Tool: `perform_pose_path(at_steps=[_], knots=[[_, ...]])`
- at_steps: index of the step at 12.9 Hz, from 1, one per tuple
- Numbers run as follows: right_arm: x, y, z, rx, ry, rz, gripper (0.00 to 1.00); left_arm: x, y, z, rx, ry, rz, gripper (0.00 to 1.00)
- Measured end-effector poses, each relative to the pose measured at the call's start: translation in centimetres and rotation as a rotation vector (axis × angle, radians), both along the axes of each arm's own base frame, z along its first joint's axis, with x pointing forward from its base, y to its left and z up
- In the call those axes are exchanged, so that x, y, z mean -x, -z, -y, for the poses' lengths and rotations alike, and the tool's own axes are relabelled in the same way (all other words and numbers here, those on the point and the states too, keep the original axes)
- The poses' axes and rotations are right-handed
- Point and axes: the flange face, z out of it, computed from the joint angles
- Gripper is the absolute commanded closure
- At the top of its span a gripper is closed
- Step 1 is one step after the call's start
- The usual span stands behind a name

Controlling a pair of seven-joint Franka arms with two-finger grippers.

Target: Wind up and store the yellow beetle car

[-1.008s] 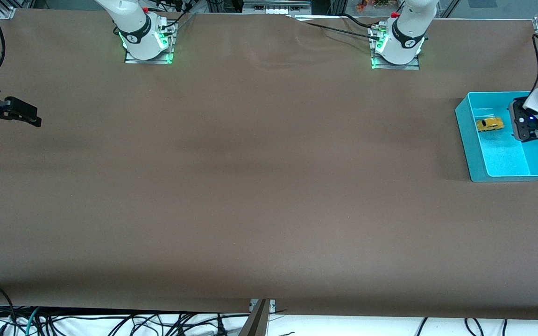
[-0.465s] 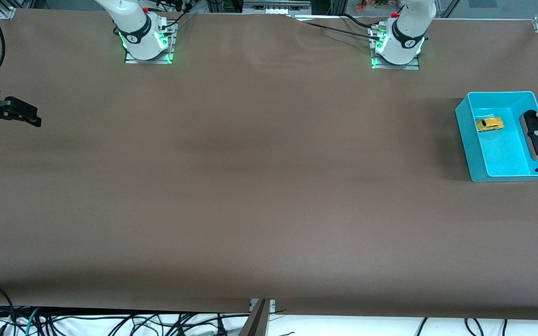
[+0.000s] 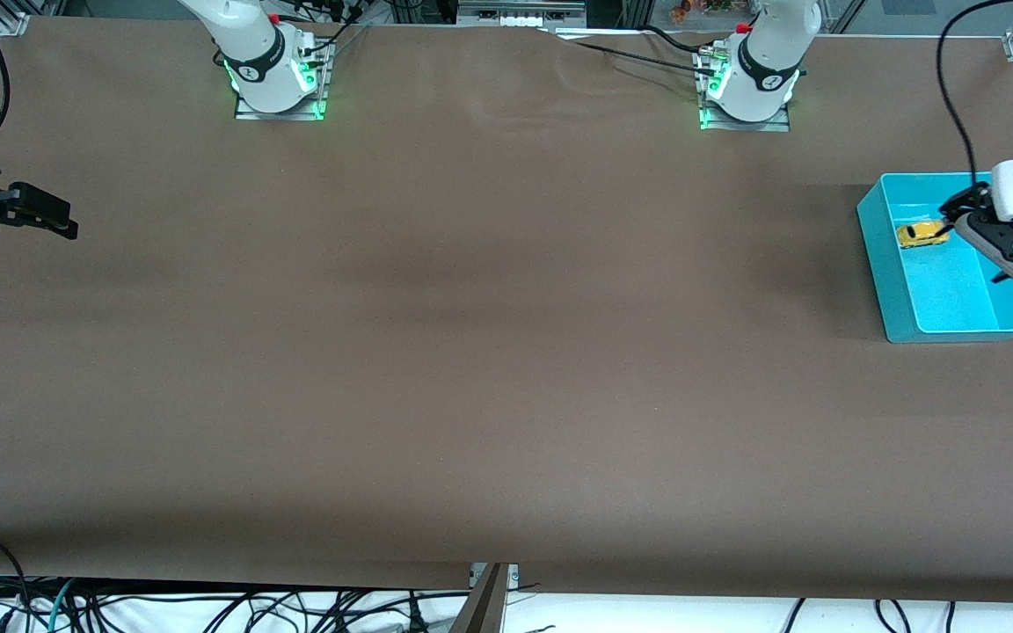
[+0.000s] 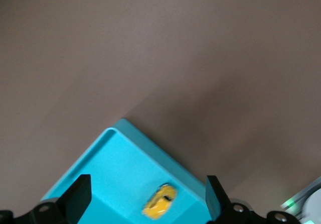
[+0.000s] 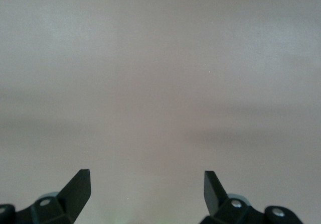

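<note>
Yellow beetle car (image 3: 921, 234) inside teal bin (image 3: 898, 290); left gripper (image 4: 148, 196) spread, empty, over bin; right gripper (image 5: 147, 186) spread, waiting well apart from bin.

Front view: high across the brown table (image 3: 471, 352), facing both bases. Left wrist view: looking down from high over the teal bin (image 4: 115, 169), shared with front view (image 3: 885, 264). Right wrist view: high above bare table.

A brown table (image 3: 471, 352) fills the view (perhaps cloth-covered); black cables (image 3: 207, 607) hang below.
</note>
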Motion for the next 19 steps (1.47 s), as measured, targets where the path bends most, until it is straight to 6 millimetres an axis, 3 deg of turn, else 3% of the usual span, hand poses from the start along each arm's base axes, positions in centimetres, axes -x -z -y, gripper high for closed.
perform_pose_path(at_steps=[3, 6, 8, 10, 12, 15, 19], knots=[[0.0, 0.0, 0.0, 0.0, 0.0, 0.0, 0.0, 0.5, -0.6, 3.8, 0.03, -0.267, -0.022, 0.0], [0.0, 0.0, 0.0, 0.0, 0.0, 0.0, 0.0, 0.6, -1.7, 8.9, 0.03, -0.508, -0.026, 0.0], [0.0, 0.0, 0.0, 0.0, 0.0, 0.0, 0.0, 1.0, -4.0, 13.3, -0.003, -0.608, -0.046, 0.0], [0.0, 0.0, 0.0, 0.0, 0.001, -0.001, 0.0, 1.7, -7.9, 16.8, -0.054, -0.608, -0.02, 0.0], [0.0, 0.1, 0.0, 0.0, 0.001, -0.002, 0.0, 1.6, -10.3, 16.9, -0.074, -0.608, 0.016, 0.0], [-0.1, 0.2, 0.0, 0.0, 0.001, -0.004, 0.0, 1.2, -9.8, 15.0, -0.061, -0.655, -0.007, 0.0], [-0.1, 0.2, 0.0, 0.0, 0.001, -0.004, 0.0, 0.2, -10.2, 15.2, -0.033, -0.75, 0.049, 0.0]])
